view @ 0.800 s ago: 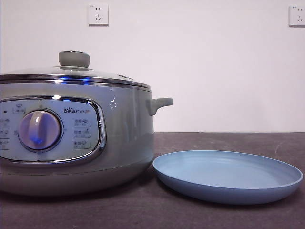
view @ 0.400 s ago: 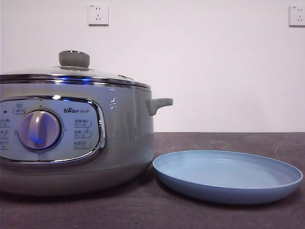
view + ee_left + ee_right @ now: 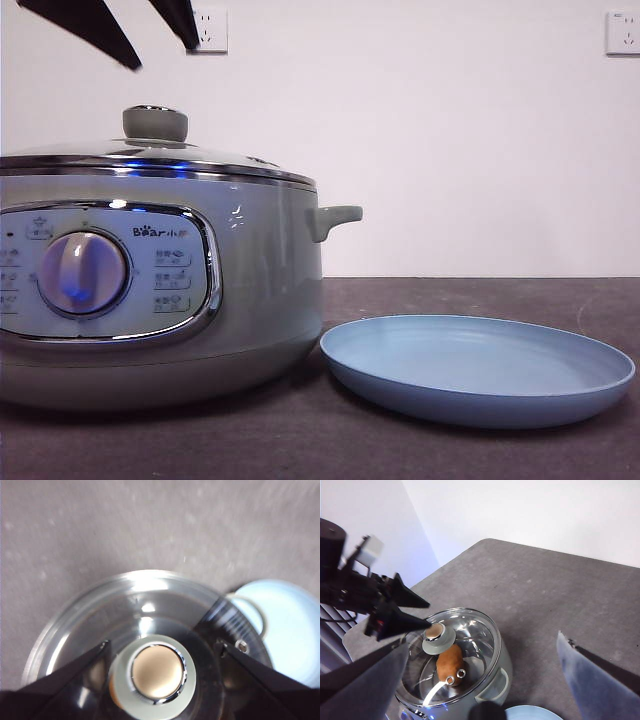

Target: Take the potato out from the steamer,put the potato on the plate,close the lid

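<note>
The steamer stands on the left with the lid on it. My left gripper is open and hangs just above the lid's knob. In the left wrist view its jaws straddle the knob without touching it. Seen from the right wrist, the potato lies inside the steamer under the glass lid. The light-blue plate is empty, right of the steamer. My right gripper is open, high above the table.
The steamer's side handle points towards the plate. Dark grey tabletop lies behind the plate. A white wall with two sockets stands at the back.
The left gripper's two black jaw tips have come into the front view at the top left, above the lid's knob. The steamer, lid and plate have not moved.
</note>
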`<state>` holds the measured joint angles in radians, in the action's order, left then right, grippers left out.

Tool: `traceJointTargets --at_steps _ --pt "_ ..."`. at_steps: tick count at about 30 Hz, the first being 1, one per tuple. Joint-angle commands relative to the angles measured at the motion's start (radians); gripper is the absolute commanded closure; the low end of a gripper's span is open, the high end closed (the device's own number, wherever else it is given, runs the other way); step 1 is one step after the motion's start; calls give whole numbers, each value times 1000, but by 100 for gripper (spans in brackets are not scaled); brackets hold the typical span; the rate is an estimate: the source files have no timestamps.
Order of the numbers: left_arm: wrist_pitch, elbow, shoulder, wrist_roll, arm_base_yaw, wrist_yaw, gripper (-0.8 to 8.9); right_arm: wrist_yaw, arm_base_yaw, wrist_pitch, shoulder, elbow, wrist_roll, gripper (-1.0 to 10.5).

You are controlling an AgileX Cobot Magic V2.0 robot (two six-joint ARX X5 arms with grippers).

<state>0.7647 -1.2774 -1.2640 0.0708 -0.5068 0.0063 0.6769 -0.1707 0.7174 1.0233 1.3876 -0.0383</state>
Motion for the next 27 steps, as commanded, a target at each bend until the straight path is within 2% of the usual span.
traceJointTargets --at_steps 1,15,17,19,21,27 --pt "11 -4 -43 -12 -13 -7 465 -3 -3 -4 0 5 -3 446" --pt "72 -4 -136 -12 -13 -32 476 -3 -3 -4 0 5 -3 447" --pt "78 -4 -136 -14 -13 -32 570 -3 -3 -4 0 5 -3 447" --pt "79 -4 -136 -21 -13 -32 724 -3 -3 -4 0 5 -3 447" --pt "73 -4 -135 -30 -13 -32 833 -3 -3 -4 0 5 -3 447" --pt "67 -15 -133 -47 -13 -32 822 -3 -3 -4 0 5 -3 447"
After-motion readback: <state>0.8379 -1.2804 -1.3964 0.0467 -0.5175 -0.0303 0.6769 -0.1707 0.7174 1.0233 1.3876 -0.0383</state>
